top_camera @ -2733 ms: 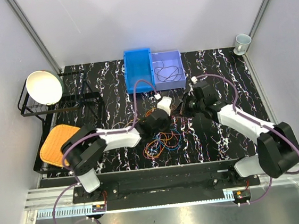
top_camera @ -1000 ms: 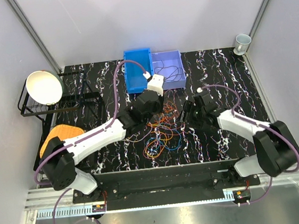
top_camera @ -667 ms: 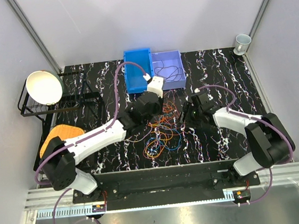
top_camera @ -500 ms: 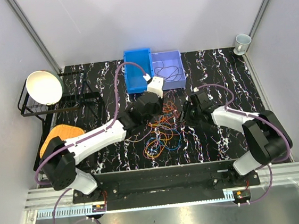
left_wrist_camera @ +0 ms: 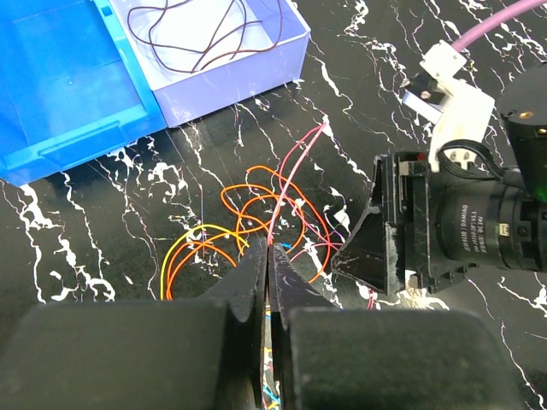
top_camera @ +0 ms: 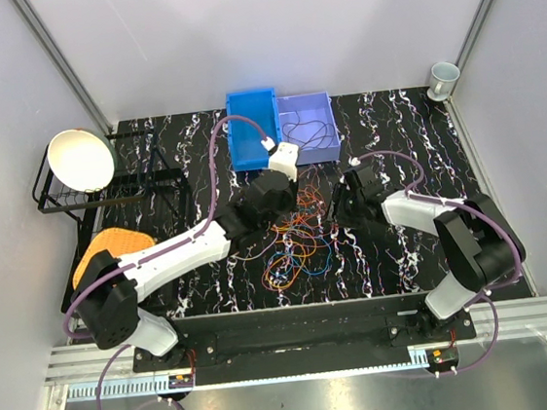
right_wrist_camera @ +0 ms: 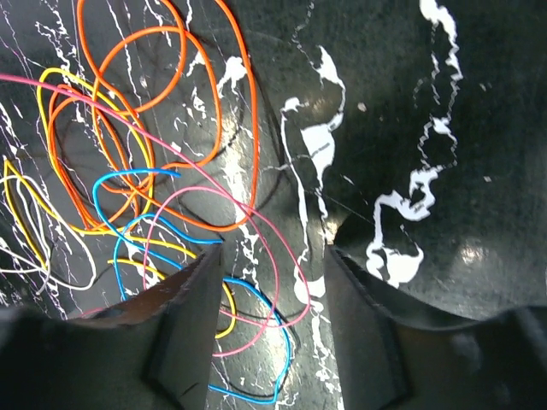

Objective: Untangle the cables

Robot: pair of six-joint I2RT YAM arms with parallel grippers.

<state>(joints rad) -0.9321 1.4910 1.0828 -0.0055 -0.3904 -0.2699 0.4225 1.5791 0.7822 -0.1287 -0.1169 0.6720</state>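
The cables (top_camera: 295, 245) lie in a loose tangle of orange, yellow, blue and pink loops at mid-table. My left gripper (left_wrist_camera: 269, 246) is shut on a thin pink cable (left_wrist_camera: 295, 171), which sticks out toward the bins and bends back down to the tangle; from above, the left gripper (top_camera: 298, 204) hangs over the far edge of the tangle. My right gripper (right_wrist_camera: 273, 248) stands open, low over the table, with a pink loop (right_wrist_camera: 286, 256) and a blue loop (right_wrist_camera: 265, 307) lying between its fingers. From above, the right gripper (top_camera: 338, 208) sits at the tangle's right edge, close to the left one.
A blue bin (top_camera: 253, 129) and a lilac bin (top_camera: 322, 151) holding a dark cable (top_camera: 305, 128) stand at the back. A dish rack with a white bowl (top_camera: 80, 159) and an orange mat (top_camera: 103, 257) are at the left. A cup (top_camera: 443, 77) sits at the back right.
My right gripper has crept left toward the tangle and its jaws have opened. My left gripper has risen, still shut on the pink cable it lifted earlier.
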